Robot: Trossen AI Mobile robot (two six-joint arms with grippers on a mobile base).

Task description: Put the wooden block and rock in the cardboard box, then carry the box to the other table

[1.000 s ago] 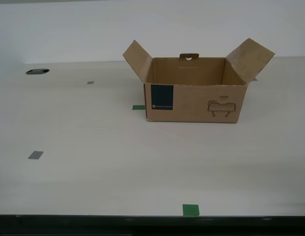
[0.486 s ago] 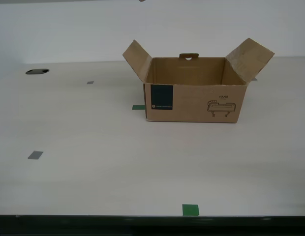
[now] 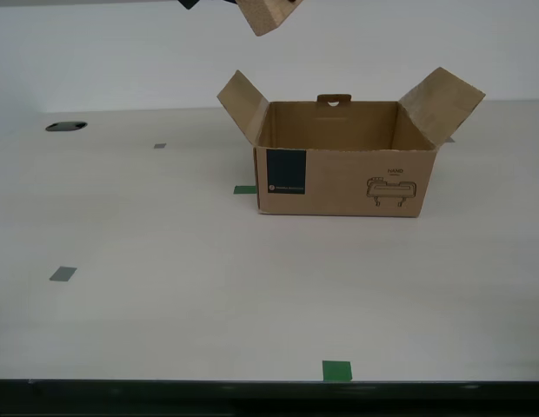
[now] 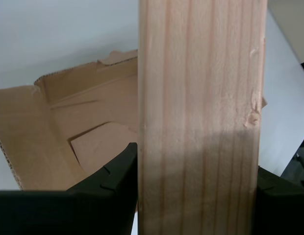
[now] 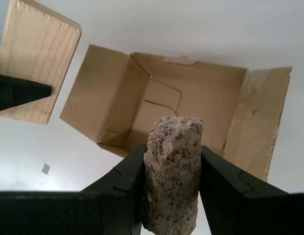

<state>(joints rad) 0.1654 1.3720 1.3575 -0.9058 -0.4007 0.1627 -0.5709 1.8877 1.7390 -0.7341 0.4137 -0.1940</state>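
Loading step: your second tool clamps the light-tan wooden block, your first tool clamps the speckled grey-brown rock; next, lower both into the empty brown cardboard box.

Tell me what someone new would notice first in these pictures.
The open cardboard box sits alone on the pale table, flaps spread and nothing seen inside. My second gripper clamps the wooden block high above the box's flap on the exterior view's left, and my first gripper holds the rock over the opening.
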